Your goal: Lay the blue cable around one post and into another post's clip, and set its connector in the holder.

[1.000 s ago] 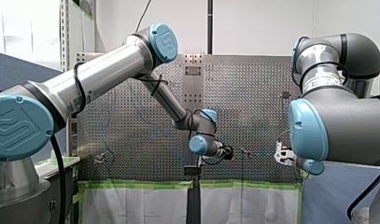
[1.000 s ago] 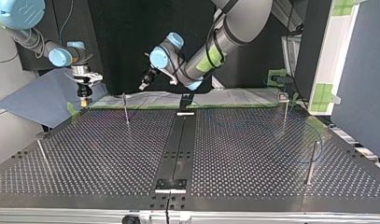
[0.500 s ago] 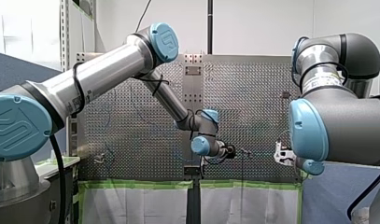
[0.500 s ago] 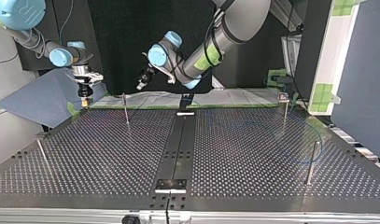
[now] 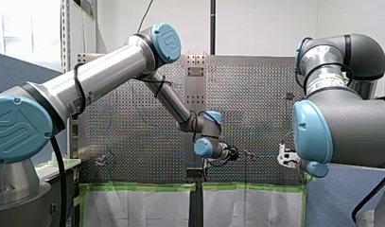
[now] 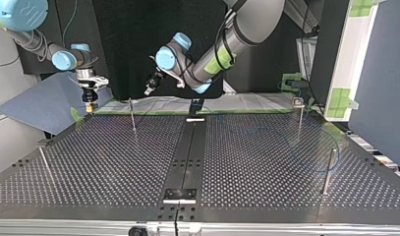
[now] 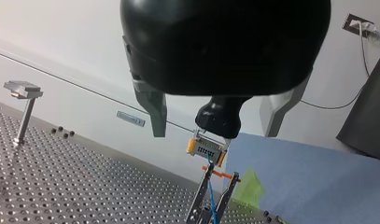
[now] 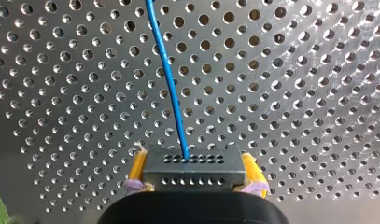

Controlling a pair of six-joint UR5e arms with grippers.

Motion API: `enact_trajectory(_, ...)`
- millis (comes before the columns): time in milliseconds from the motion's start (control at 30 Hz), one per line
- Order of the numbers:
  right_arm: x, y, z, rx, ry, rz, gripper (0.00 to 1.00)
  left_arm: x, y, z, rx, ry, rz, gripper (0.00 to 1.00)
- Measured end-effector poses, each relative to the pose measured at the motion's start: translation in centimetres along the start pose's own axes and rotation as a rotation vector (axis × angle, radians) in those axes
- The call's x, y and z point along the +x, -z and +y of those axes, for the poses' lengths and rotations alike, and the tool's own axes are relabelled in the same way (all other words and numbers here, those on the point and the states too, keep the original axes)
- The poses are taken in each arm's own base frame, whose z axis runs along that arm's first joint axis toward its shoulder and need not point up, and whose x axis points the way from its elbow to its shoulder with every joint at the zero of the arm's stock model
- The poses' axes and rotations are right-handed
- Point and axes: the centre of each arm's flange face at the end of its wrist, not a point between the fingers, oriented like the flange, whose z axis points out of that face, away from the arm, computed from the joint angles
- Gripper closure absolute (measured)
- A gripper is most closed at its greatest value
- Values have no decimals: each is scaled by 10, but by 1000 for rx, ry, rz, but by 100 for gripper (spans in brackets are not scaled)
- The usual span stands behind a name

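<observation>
Right pincer (image 8: 194,171): clamped tight on the connector (image 8: 193,163), w/ yellow pads (image 8: 137,169) pressing both ends of the black block. Blue cable (image 8: 171,79) leaves the connector's face & runs off over the perforated surface (image 8: 295,93). In the top view this pincer hangs in the upper left of the frame, pointing down, just above the surface's far edge. The connector is in the air, not resting on anything.

Left pincer (image 7: 213,133): metal fingers (image 7: 152,112) spread wide, nothing btwn them. In the top view it sits upper centre of the frame, above the far edge, well apart from the right pincer. Its wrist cam looks at the right pincer & connector, which show ahead of it, btwn its own fingers.

Below the connector there's a forked post (image 7: 196,201): two metal prongs w/ an orange crosspiece. The blue cable shows btwn the prongs; can't tell if it's gripped there. A flat-topped post (image 7: 23,109) stands well off to one side.

Top view, right of frame: a faint blue loop of cable lies on the surface by a tall post (image 6: 329,167). Can't tell if it's around or beside it.
</observation>
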Motion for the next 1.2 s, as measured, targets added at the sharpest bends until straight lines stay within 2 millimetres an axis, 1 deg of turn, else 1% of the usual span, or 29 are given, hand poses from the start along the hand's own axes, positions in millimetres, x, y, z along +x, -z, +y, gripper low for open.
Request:
enact_trajectory(533, -2, 0, 0, 1, -1, -1, 81, 0, 0, 0, 0, 8, 0, 0)
enact_trajectory(633, -3, 1, 0, 1, -1, -1, 81, -1, 0, 3, -6, 11, 1, 0)
enact_trajectory(733, -2, 0, 0, 1, -1, -2, 81, -1, 1, 10, -31, 6, 11, 0)
enact_trajectory(833, -2, 0, 0, 2, -1, -2, 81, -1, 6, 15, -62, -10, 27, 0)
enact_trajectory(933, -2, -1, 1, 2, -1, -2, 81, -7, 13, 19, -90, -33, 25, 0)
enact_trajectory(1200, -1, -1, 1, 2, -2, -2, 81, -35, 26, 35, -161, -50, -47, 0)
